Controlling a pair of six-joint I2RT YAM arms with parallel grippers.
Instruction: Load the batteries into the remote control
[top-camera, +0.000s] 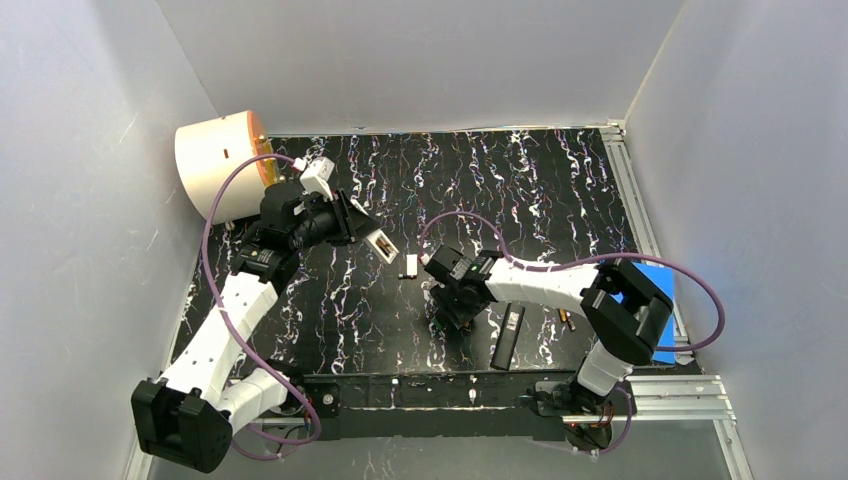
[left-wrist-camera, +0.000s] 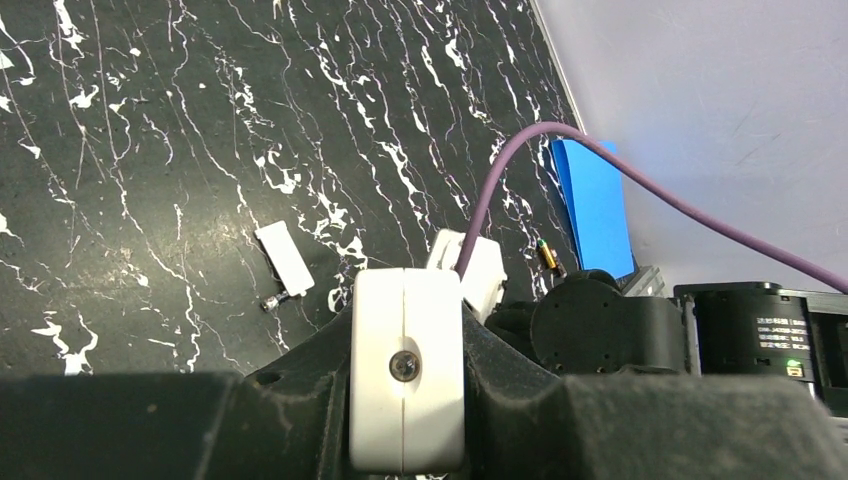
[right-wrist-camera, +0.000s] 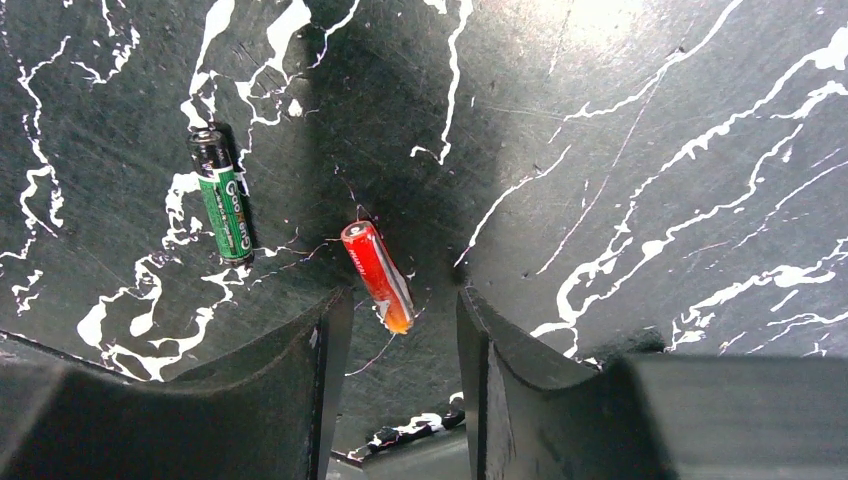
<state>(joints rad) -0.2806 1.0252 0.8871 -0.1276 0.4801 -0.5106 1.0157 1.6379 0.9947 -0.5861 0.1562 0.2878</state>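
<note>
The black, white-streaked tabletop (top-camera: 500, 180) carries a pale drum (top-camera: 215, 165) with an orange face at its far left corner. A flat blue block (left-wrist-camera: 590, 200) lies by the right edge. A black remote (top-camera: 508, 336) lies near the near edge, right of the middle, its length running from the near edge toward the far one. Just right of it is a small gold-tipped battery (left-wrist-camera: 548, 254). A little white cover (left-wrist-camera: 285, 258) lies flat around the middle of the tabletop. A purple cable (left-wrist-camera: 520, 150) loops over the right arm.

The left hand (left-wrist-camera: 405, 340) is pressed together on a white remote (top-camera: 380, 243). It holds the remote off the tabletop, with its free end pointing toward the cover.

The right hand (right-wrist-camera: 402, 310) points down near the middle, fingers spread. A red battery (right-wrist-camera: 376, 272) lies flat between them, and neither finger touches it. In the right wrist view its long axis runs on a slant, with the orange-tinted end nearest the hand. A green battery (right-wrist-camera: 222, 210) lies to its left, well clear of the fingers. It runs almost straight away from the hand, black end farthest.
</note>
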